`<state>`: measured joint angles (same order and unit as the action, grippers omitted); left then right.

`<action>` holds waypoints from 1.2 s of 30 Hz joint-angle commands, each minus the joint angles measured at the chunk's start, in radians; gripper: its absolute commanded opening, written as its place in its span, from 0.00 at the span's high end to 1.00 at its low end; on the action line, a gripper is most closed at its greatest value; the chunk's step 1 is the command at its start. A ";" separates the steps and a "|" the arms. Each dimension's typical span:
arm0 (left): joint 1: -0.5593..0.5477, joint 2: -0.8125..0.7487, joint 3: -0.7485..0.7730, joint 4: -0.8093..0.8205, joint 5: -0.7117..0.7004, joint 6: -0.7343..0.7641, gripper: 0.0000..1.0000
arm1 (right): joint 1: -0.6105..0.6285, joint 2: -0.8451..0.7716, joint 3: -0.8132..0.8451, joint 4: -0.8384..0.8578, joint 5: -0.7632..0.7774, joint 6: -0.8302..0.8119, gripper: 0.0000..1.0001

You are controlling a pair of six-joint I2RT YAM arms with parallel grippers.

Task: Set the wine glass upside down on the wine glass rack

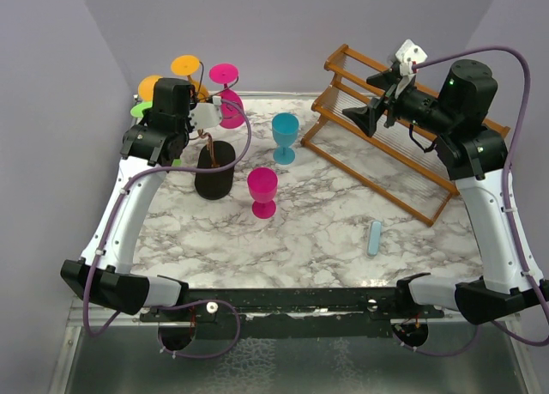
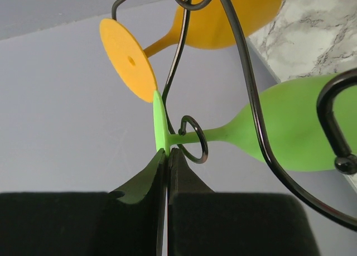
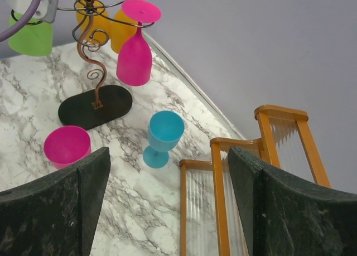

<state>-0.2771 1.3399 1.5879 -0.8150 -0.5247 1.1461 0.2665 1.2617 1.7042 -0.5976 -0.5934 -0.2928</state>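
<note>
The wine glass rack point(image 1: 214, 166) is a thin wire tree on a black oval base at the back left. It also shows in the right wrist view point(image 3: 95, 107). My left gripper point(image 2: 167, 153) is shut on the edge of the foot of a green wine glass point(image 2: 290, 130). The glass's stem runs through one of the rack's curled wire loops. In the top view only a sliver of green point(image 1: 137, 109) shows beside the left gripper point(image 1: 150, 112). My right gripper point(image 3: 167, 200) is open and empty, held high over the wooden rack.
Two orange glasses point(image 1: 184, 65) and a magenta glass point(image 1: 227, 89) hang upside down on the wire tree. A blue glass point(image 1: 285, 136) and a magenta glass point(image 1: 262, 190) stand upright on the marble table. A brown slatted wooden rack point(image 1: 386, 145) is at the back right. A small light blue bar point(image 1: 374, 237) lies near the front right.
</note>
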 commanded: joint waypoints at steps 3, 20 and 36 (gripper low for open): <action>0.000 -0.036 0.042 -0.050 -0.001 -0.028 0.99 | -0.007 -0.026 -0.012 0.031 -0.023 0.004 0.14; -0.005 -0.051 0.062 -0.088 0.052 -0.051 0.99 | -0.019 -0.034 -0.021 0.038 -0.040 0.013 0.14; -0.024 -0.061 0.066 -0.149 0.126 -0.068 0.99 | -0.030 -0.042 -0.032 0.044 -0.055 0.018 0.13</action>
<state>-0.2947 1.3075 1.6295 -0.9276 -0.4419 1.0973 0.2462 1.2469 1.6833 -0.5907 -0.6201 -0.2855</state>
